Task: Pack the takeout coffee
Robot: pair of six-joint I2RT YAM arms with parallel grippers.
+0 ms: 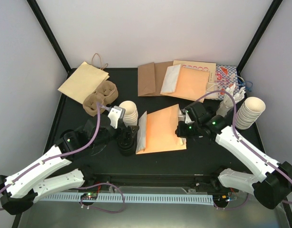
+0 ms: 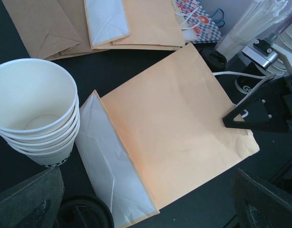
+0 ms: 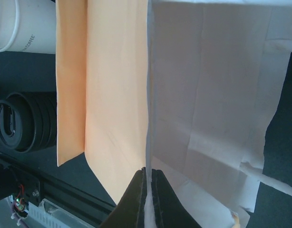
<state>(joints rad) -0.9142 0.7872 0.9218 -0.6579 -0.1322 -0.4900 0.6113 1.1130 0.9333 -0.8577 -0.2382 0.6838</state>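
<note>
Currently my left gripper hangs fully open and empty over the folded base of the orange bag. The bag is held up off the table, with its long axis running toward my right gripper. That gripper is pinched tight on the mouth edge, arm stretched out. Just beyond the mouth one black-lidded cup seems to stand, nearer my right arm.

Black table holds cups (stacked), orange bag held above.

Orange bag, white base; cream cups; black right fingers.
</note>
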